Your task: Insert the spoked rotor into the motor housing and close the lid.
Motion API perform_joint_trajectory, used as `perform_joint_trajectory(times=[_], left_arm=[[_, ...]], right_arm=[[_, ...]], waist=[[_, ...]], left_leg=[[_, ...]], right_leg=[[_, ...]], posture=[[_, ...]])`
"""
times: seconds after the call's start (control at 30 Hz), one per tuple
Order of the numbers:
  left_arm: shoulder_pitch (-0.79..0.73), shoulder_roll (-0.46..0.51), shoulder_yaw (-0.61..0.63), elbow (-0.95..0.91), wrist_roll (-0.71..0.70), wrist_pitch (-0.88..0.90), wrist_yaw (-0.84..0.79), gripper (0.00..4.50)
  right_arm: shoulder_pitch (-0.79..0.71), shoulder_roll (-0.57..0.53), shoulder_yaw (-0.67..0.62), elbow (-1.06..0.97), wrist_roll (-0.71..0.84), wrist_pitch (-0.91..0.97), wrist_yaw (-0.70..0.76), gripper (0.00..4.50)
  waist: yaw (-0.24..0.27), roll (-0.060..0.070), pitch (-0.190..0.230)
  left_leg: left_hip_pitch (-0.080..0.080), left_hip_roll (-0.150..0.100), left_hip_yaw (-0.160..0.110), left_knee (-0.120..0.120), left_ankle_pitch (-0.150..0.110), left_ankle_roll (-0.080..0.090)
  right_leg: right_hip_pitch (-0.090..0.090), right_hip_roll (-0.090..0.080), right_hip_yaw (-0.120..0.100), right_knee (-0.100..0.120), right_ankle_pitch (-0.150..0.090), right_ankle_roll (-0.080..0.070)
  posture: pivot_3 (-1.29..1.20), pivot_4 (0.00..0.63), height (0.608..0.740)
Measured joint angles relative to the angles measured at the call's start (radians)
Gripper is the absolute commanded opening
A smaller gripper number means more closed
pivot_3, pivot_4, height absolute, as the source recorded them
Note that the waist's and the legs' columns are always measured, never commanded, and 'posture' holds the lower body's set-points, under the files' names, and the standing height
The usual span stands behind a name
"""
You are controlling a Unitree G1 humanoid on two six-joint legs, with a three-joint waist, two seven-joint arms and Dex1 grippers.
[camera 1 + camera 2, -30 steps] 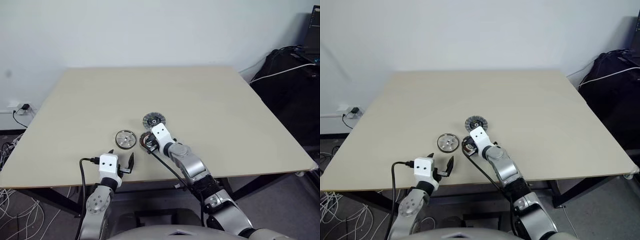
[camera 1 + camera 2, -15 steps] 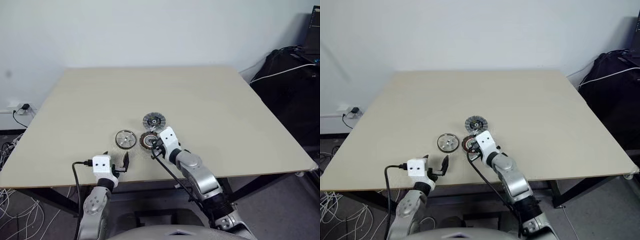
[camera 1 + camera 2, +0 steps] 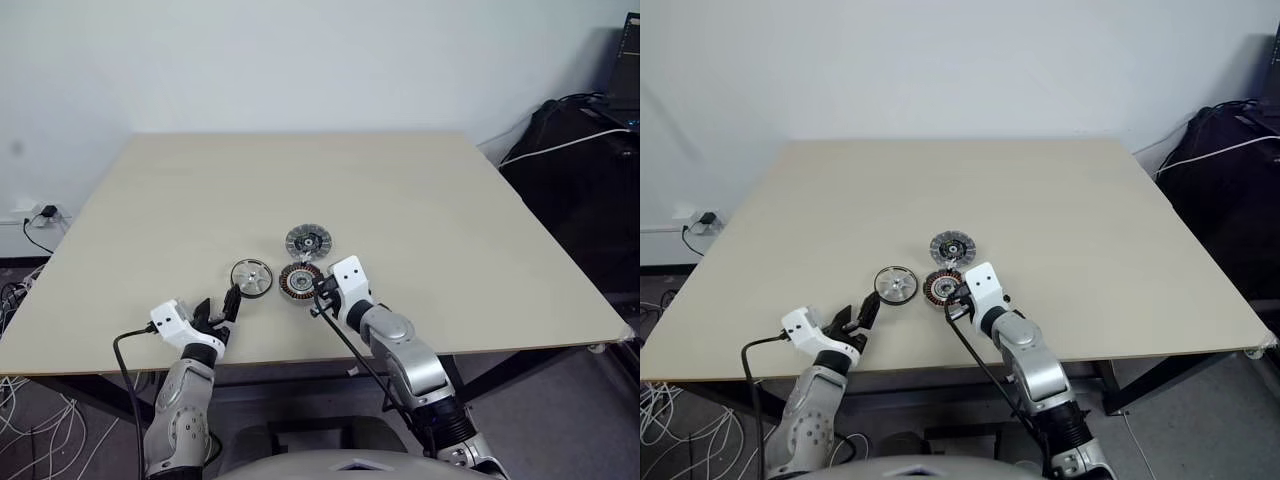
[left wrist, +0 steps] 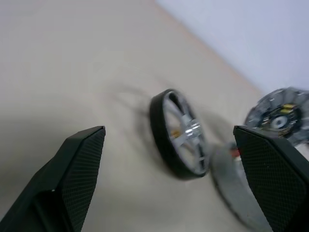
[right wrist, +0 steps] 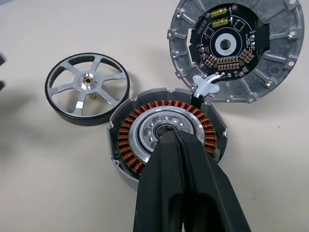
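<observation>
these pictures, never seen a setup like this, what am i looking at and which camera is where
This is a humanoid robot with two arms, standing at a beige table. The two wide pictures come from cameras in its head, looking down over its arms. The two close-ups come from a camera on each wrist, looking along that arm's two black fingers.

Three round motor parts lie on the table, close together. The spoked rotor is the silver wheel with a dark rim. Beside it is the motor housing, ringed with copper windings. Just beyond that lies the lid, a ribbed grey disc carrying a dark circuit board.

The left gripper is open and pointed at the rotor, short of it. The right gripper is shut, its tips over the housing. Neither holds anything.
</observation>
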Motion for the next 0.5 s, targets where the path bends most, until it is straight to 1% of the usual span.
perform_joint_trajectory(times=[0.13, 0.5], left_arm=[[-0.047, 0.003, 0.01, 0.021, -0.04, 0.061, -0.002, 4.5], [-0.089, 0.001, 0.019, 0.031, -0.05, 0.182, 0.047, 4.5]], right_arm=[[0.011, 0.002, -0.001, -0.026, 0.008, 0.001, 0.0, 0.04], [0.106, -0.034, 0.0, -0.2, 0.084, 0.024, 0.042, 0.04]], waist=[[0.0, 0.0, 0.0], [0.001, -0.002, 0.001]], left_leg=[[0.0, 0.0, -0.001, 0.0, 0.002, -0.003], [0.0, -0.001, -0.002, 0.0, 0.002, -0.003]], right_leg=[[0.0, 0.0, 0.0, 0.0, 0.0, 0.0], [0.001, 0.0, 0.0, -0.001, 0.0, 0.0]], posture=[[0.0, 0.0, 0.74], [0.0, 0.0, 0.74]])
